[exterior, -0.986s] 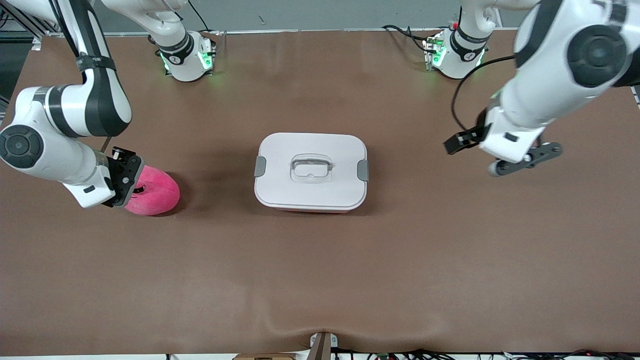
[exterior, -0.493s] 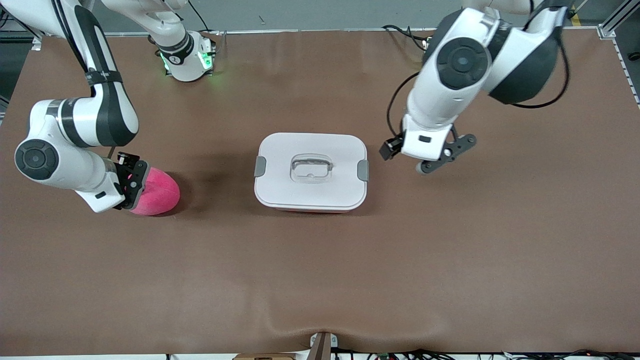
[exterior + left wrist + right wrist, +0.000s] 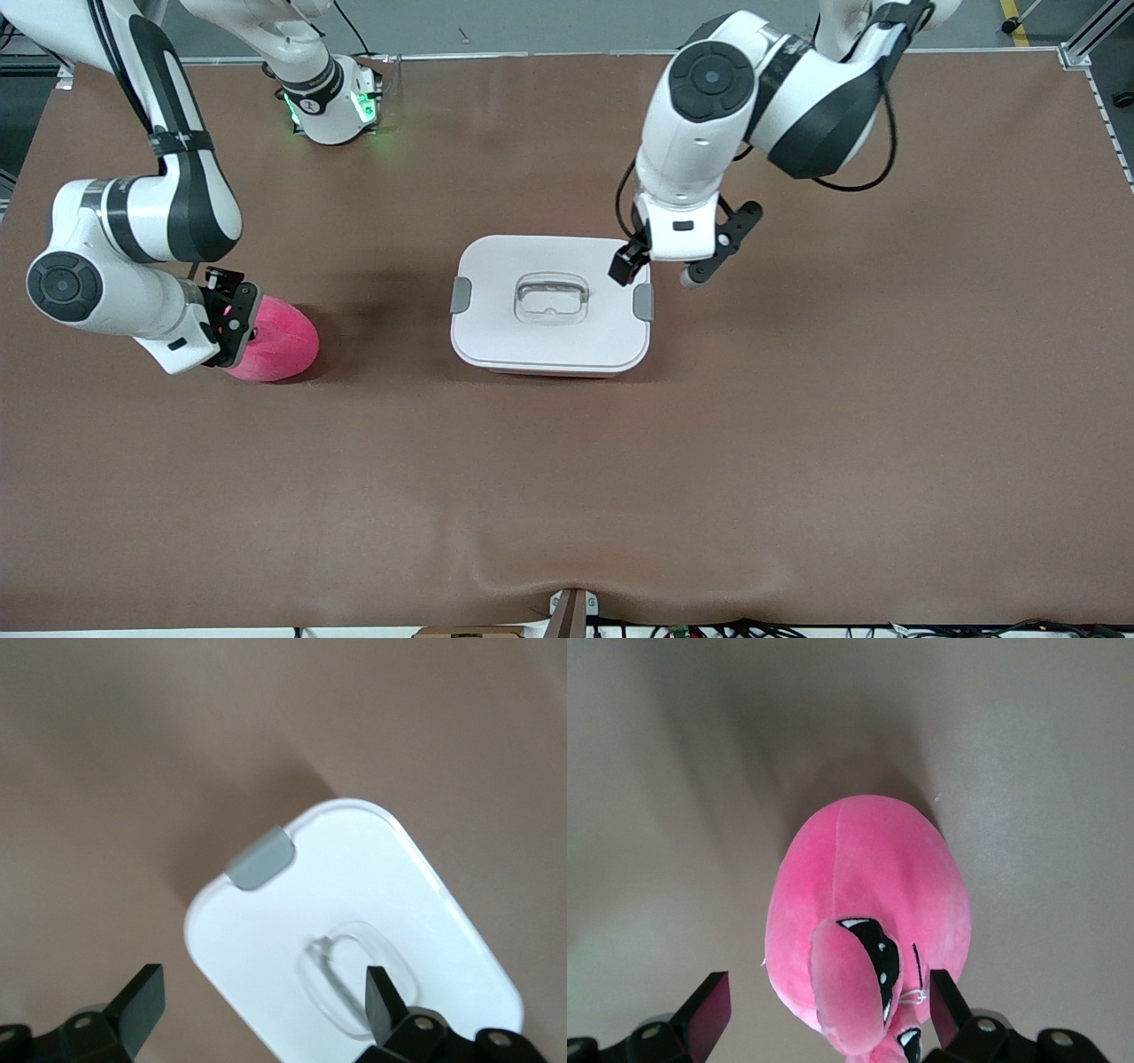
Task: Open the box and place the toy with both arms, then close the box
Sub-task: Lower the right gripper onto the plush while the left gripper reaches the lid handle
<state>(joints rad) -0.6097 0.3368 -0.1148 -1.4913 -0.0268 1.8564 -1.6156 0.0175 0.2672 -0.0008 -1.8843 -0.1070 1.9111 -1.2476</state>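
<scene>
The box [image 3: 549, 341] stands mid-table, its white lid [image 3: 567, 257] closed, with a grey clip [image 3: 643, 302] at each short end and a clear handle [image 3: 551, 297] in the centre. My left gripper [image 3: 660, 270] is open and hovers over the box's end toward the left arm's side. In the left wrist view the lid [image 3: 354, 895], one clip [image 3: 260, 858] and the handle [image 3: 350, 983] show between its spread fingers [image 3: 142, 1001]. The pink toy [image 3: 279, 341] lies on the table toward the right arm's end. My right gripper [image 3: 237, 330] is open, still above the toy [image 3: 868, 912], fingertips [image 3: 709, 1005] not yet around it.
Brown table mat [image 3: 567, 496] spreads wide, nearer to the front camera than the box. The arm bases with green lights [image 3: 332, 102] stand at the table's back edge.
My left arm has swung in from the left arm's end of the table to above the box's clip end. My right gripper has stayed at the toy, shifting only slightly.
</scene>
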